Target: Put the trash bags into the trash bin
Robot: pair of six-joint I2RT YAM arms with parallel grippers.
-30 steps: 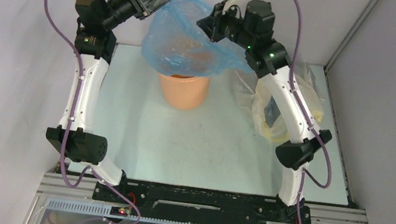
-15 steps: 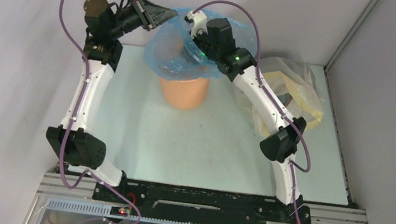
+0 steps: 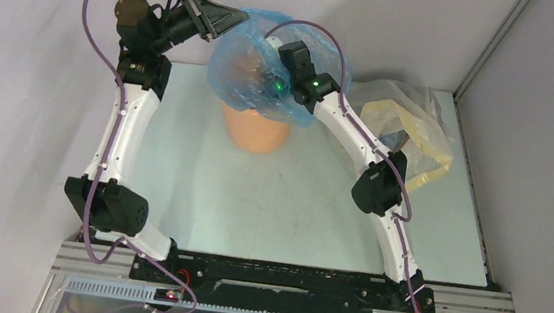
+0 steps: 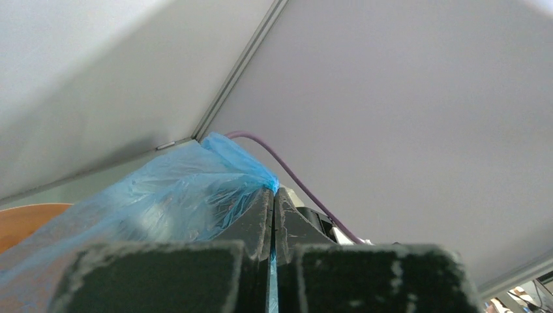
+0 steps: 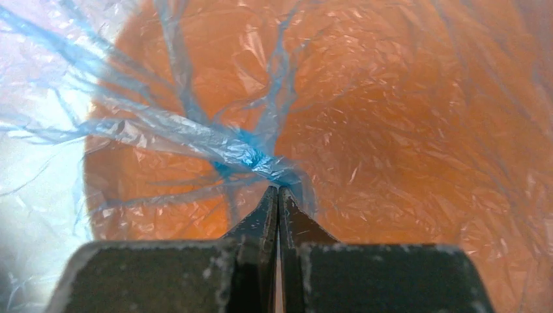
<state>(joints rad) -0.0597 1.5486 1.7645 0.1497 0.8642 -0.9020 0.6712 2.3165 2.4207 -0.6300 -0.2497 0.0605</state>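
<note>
- With our left claw [image 4: 274, 192] we are clenching a corner of the light-blue trash bag [image 3: 230, 72], holding that edge high above the table [image 3: 253, 201], close to the back wall.
- Our right claw [image 5: 278, 190] is clenching too. Its fingers are pressing together on a gathered pleat of the blue film and pointing into the orange trash bin [image 3: 257, 132].
- The trash bag is hanging spread between both claws, draping over the bin's mouth and hiding the rim from above.
- The crinkled film is lining the view of the bin's orange inside from the right wrist.
- The trash bin is standing upright on the table, between our arms.
- A yellowish-clear bag [image 3: 419, 121] is lying crumpled to the right, apart from the bin.
</note>
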